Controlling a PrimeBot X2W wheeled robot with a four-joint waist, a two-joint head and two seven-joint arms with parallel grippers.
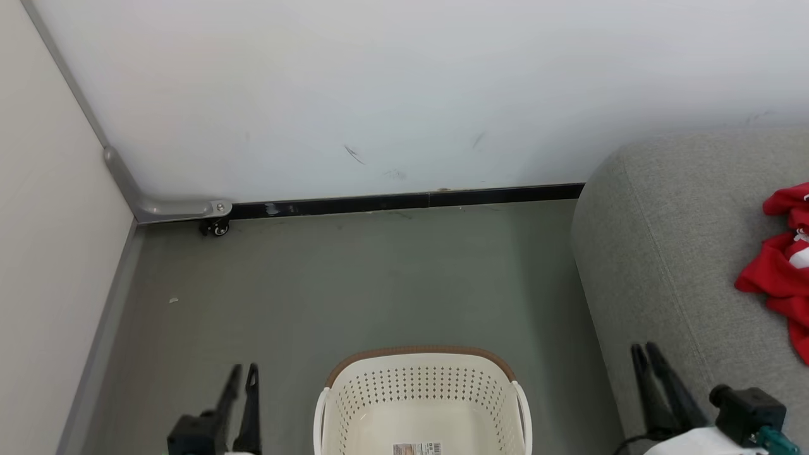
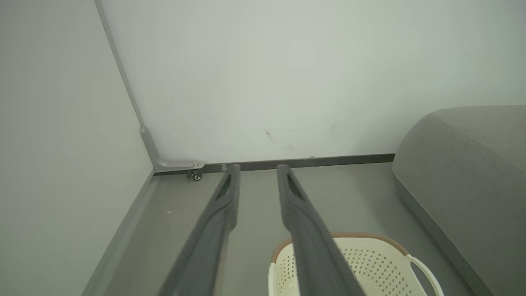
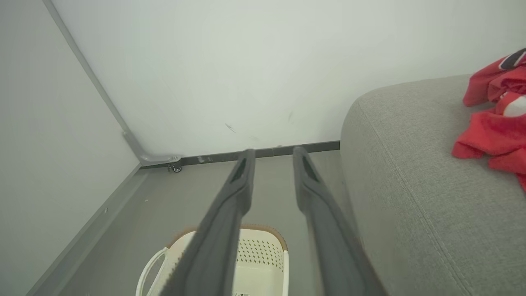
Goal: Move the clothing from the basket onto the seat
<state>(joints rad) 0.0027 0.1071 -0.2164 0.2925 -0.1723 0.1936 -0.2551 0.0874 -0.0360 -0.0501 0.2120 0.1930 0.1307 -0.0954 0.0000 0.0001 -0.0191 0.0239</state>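
Label sticker point(image 1: 417, 449) on the bottom of the basket point(image 1: 417, 385), at the lower centre of the head view, is the one piece of print I can find. It carries what look like barcode bars, and the writing is too small for me to read. The part of the basket's inside that I see is bare cream plastic under a brown rim.

The clothing point(image 1: 777, 272) lies in a red heap with a white patch on the seat point(image 1: 663, 253), at the right edge of the frame, which cuts it off. It is well apart from the basket.

The seat's rounded end runs down the right side of the picture, with a narrow strip of grey floor point(image 1: 347, 284) between it and the basket's right handle. Above the basket the floor lies open up to the black baseboard point(image 1: 404, 202) under the white wall point(image 1: 379, 95). A metal bracket point(image 1: 177, 207) and a small caster point(image 1: 218, 229) sit in the corner at upper left.

The left gripper point(image 1: 245, 368) hangs at lower left over the floor, beside the basket. In its wrist view its fingers stand apart with nothing between them. The right gripper point(image 1: 643, 346), at lower right over the seat's edge, is likewise parted and holds nothing.
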